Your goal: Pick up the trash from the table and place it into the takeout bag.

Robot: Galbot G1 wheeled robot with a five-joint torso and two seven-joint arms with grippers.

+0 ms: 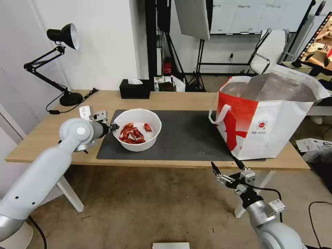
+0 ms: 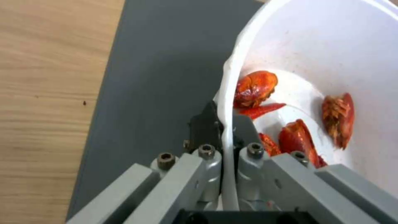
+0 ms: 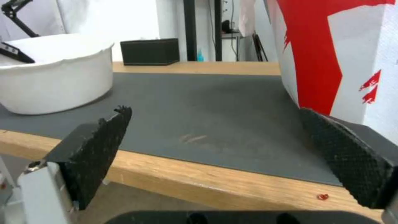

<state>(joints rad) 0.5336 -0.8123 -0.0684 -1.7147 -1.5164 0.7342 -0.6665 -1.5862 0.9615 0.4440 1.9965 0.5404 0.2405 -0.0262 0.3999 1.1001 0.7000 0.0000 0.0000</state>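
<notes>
One bowl (image 1: 137, 129) is seen on the left part of the grey mat (image 1: 186, 135), which is laid on the table (image 1: 41, 138). Red shells (image 1: 131, 133) are held inside the bowl. Its left rim is pinched by the left claw (image 1: 113, 127). In the left wrist view, one finger (image 2: 206, 126) is seen outside the white wall and the other is seen inside, pressed together on the rim, with the shells just beside it. A lamp (image 1: 64, 62) is seen at the far left of the table, and a black box (image 1: 135, 89) is seen at the back edge, behind the bowl.

Further right, the bag (image 1: 269, 117) is stood upright on the right end of the mat, with its top open and its silver lining shown. It is well apart from the bowl.

Below the table's front edge, near the bag, the right claw (image 1: 226, 167) is held in the air. Its fingers (image 3: 97, 146) are spread wide and nothing is held between them. A tiny red scrap (image 3: 322, 196) is seen on the wood by that edge.
</notes>
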